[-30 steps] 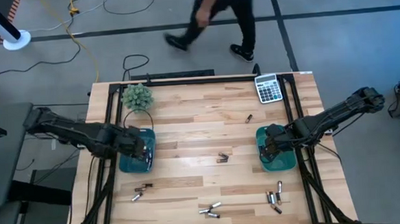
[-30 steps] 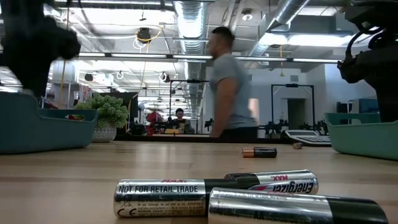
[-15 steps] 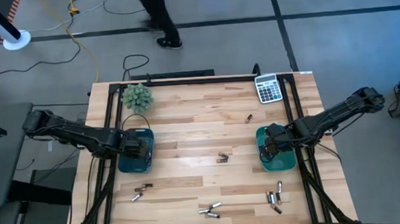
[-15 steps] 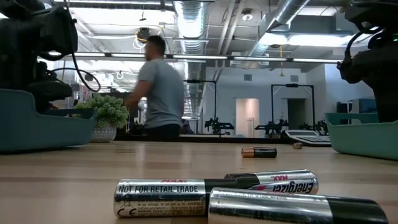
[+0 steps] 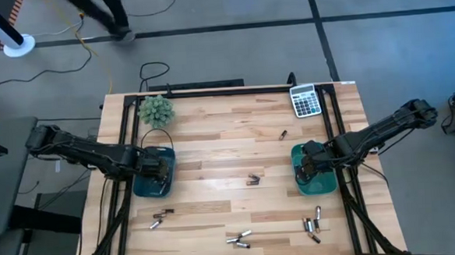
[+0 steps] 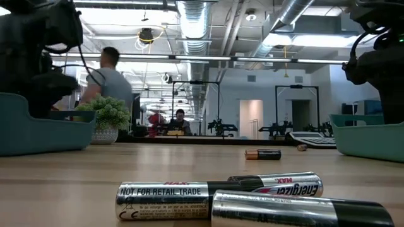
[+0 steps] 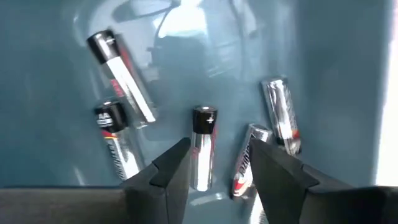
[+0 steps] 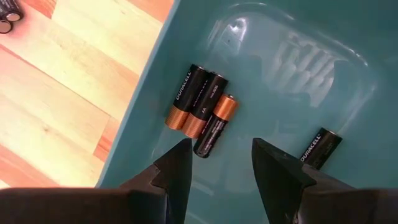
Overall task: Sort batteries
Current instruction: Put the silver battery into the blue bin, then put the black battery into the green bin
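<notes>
My left gripper (image 7: 217, 168) stands open low inside the left teal bin (image 5: 141, 184). Several silvery batteries lie on the bin's floor. One of them (image 7: 202, 146) lies between my fingertips, with a gap on each side. My right gripper (image 8: 221, 168) hangs open over the right teal bin (image 5: 318, 188). Dark, coppery batteries (image 8: 200, 107) lie side by side on that bin's floor, and another (image 8: 320, 148) lies apart from them. More batteries lie loose on the table at its middle (image 5: 252, 179), far right (image 5: 283, 135) and near edge (image 5: 238, 238).
A grey calculator (image 5: 305, 101) sits at the far right corner. A small potted plant (image 5: 155, 109) stands at the far left. Batteries also lie near left (image 5: 160, 218) and near right (image 5: 314, 224). Three lie close before the low camera (image 6: 164, 200). A person walks beyond the table.
My left gripper has sunk down into the left bin. A person has walked from right to left across the room beyond the table.
</notes>
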Available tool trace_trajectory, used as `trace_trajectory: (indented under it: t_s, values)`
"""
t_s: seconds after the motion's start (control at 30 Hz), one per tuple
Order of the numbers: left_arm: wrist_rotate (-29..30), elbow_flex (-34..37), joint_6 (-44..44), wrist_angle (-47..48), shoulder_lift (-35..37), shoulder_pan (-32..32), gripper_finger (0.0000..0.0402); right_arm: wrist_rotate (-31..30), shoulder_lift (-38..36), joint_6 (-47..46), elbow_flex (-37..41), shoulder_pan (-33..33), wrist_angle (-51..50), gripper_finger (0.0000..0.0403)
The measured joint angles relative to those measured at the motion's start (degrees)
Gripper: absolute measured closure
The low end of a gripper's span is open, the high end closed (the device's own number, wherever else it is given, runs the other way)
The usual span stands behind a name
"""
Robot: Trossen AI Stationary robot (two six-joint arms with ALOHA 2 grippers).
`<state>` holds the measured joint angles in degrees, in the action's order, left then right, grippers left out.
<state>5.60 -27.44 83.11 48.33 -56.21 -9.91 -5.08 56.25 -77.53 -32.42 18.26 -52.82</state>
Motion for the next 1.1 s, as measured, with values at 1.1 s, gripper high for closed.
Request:
trace_trajectory:
  t_s: [1.1]
  values:
    - [11.9,-29.5,-2.4,27.0,-0.4,-8.2,0.0255,-6.9,-0.1,11.7,-17.1,0.0,-0.7,0.0231]
